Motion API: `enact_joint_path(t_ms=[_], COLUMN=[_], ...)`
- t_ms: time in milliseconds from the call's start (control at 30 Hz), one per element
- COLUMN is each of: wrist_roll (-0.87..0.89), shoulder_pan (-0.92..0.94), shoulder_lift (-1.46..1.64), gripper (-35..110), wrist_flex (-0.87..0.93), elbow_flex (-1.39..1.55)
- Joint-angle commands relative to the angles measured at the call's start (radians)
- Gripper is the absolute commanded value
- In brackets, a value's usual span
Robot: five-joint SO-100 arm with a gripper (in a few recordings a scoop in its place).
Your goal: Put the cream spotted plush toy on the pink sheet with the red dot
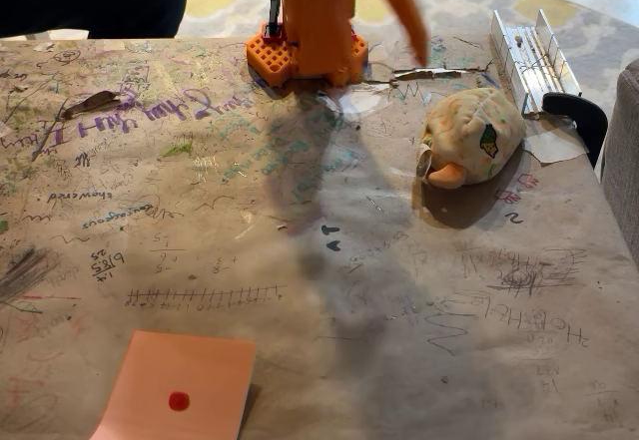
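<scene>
**Mia:** Where is the cream spotted plush toy point(469, 137)?

**Ben:** In the fixed view it sits on the right side of the table point(300, 260), near the far edge. It is well apart from the pink sheet with the red dot point(180, 385), which lies at the near edge, toward the left.

**Mia:** And the orange arm point(318, 11)?

**Ben:** Its base stands at the far edge, in the middle. A blurry orange part hangs down on its right side. I think that is the claw point(411, 31), but I cannot tell if it is open or closed. It does not seem to hold anything.

**Mia:** Which way is the toy from it?

**Ben:** Lower in the picture and a bit to the right. It is near. The toy lies longways, slanting from its orange foot at the lower left up to the right.

**Mia:** Anything in the way?

**Ben:** A metal rail thing point(529, 56) and a black clamp point(579, 116) sit just beside the toy, on its right. The table's right edge is close too. But the middle of the table is open, so I think the way to the sheet is clear.
</scene>
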Motion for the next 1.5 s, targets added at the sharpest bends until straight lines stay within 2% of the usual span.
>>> enact_joint_path(t_ms=[0, 133, 233, 533, 867, 1200, 1267, 1333, 1467], wrist_roll=[0.126, 0.222, 0.193, 0.133, 0.089, -0.091, -0.109, -0.107, -0.097], shoulder_pan=[-0.227, -0.36, -0.399, -0.36, -0.307, -0.291, -0.275, -0.259, -0.225], shoulder_lift=[-0.261, -0.466, -0.632, -0.834, -0.994, -0.976, -0.974, -1.022, -1.143], gripper=[28, 34, 41, 47, 52, 52, 50, 42, 9], wrist_flex=[0.067, 0.011, -0.046, -0.255, -0.288, -0.275, -0.25, -0.23, -0.225], elbow_flex=[-0.42, -0.445, -0.407, -0.232, -0.19, -0.055, -0.057, -0.086, -0.144])
